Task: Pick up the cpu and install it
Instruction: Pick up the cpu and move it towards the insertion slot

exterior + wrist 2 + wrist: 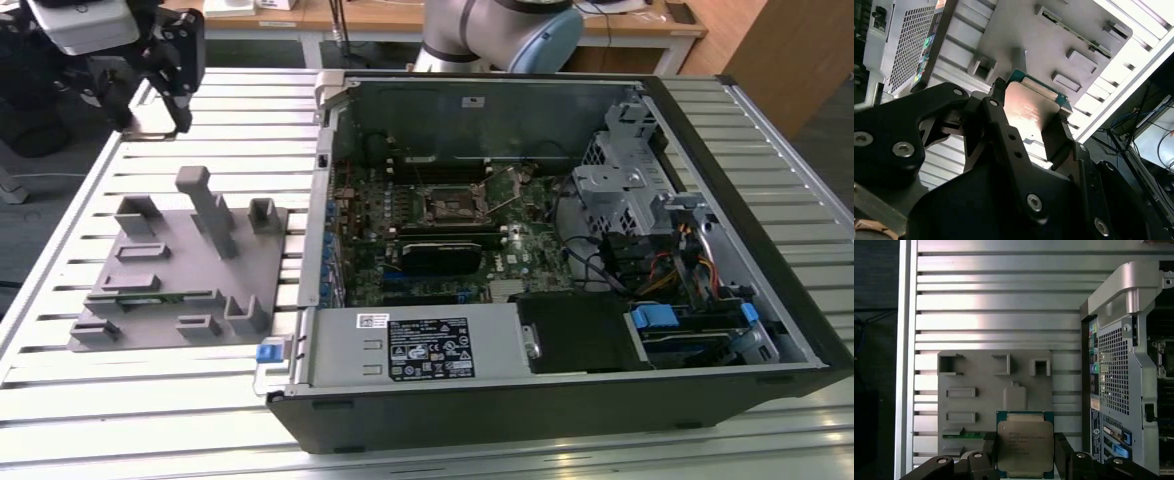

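In both wrist views my gripper [1025, 456] [1029, 117] is shut on the cpu [1025, 439] [1030, 107], a flat square chip with a silver metal top and a thin green rim. One black finger [1061, 450] presses on each of two opposite edges. The chip hangs above the grey fixture [979, 400] [1064, 30], clear of it. In the exterior view the gripper [147, 100] is high over the slatted table at that view's far left corner, beyond the fixture [174, 270]. The motherboard's socket [447, 205] lies inside the open computer case [561, 400].
A green memory stick [966, 434] sits in a slot of the fixture. The open case fills the exterior view's right half, with a drive cage [627, 170], cables and a silver-grey power supply [427, 345] inside. The slatted metal table [214, 130] surrounds both.
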You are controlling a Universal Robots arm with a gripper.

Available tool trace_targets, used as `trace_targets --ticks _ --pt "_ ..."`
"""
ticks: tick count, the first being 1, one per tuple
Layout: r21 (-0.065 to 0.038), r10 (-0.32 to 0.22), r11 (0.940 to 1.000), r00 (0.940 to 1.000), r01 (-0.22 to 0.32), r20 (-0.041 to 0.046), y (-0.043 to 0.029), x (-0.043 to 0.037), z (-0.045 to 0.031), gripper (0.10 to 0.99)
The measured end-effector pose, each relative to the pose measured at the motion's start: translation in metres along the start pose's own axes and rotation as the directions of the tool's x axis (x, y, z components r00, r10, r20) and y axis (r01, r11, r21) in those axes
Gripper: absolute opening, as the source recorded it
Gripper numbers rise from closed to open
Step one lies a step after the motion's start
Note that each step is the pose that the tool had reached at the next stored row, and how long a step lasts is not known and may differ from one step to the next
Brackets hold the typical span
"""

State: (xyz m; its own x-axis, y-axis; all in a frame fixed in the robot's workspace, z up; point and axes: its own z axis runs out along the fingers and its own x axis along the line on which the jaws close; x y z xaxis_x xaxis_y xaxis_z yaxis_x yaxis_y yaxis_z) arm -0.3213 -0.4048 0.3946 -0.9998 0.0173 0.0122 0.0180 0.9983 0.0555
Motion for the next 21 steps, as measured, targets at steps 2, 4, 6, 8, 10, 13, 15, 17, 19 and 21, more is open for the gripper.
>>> trace_targets --ticks 2,4,6,8,10,13,15,17,19,21 --pt "0.0 0.0 1.0 1.0 0.0 0.0 0.0004 -0.0063 0.0 0.541" --pt "0.0 0.0 1.0 1.0 0.0 -0.0001 0.0009 -0.0129 -0.0001 0.541" --pt "0.0 0.0 1.0 1.0 0.0 0.0 0.0014 -0.0194 -0.0001 0.541" --pt "0.0 0.0 1.0 1.0 0.0 -0.0001 0.0018 -0.0256 -0.0001 0.541" --pt "0.0 0.0 1.0 1.0 0.0 -0.0001 0.0023 -0.032 -0.0002 0.541" --pt "0.0 0.0 1.0 1.0 0.0 0.0 0.0033 -0.0422 -0.0001 0.541" --pt "0.0 0.0 1.0 1.0 0.0 -0.0001 0.004 -0.049 -0.0002 0.541" --pt "0.0 0.0 1.0 1.0 0.0 0.0 0.0059 -0.0674 -0.0001 0.541" --pt "0.0 0.0 1.0 1.0 0.0 -0.0001 0.0068 -0.0747 -0.0001 0.541" --pt "0.0 0.0 1.0 1.0 0.0 0.0 0.0078 -0.0821 0.0 0.541"
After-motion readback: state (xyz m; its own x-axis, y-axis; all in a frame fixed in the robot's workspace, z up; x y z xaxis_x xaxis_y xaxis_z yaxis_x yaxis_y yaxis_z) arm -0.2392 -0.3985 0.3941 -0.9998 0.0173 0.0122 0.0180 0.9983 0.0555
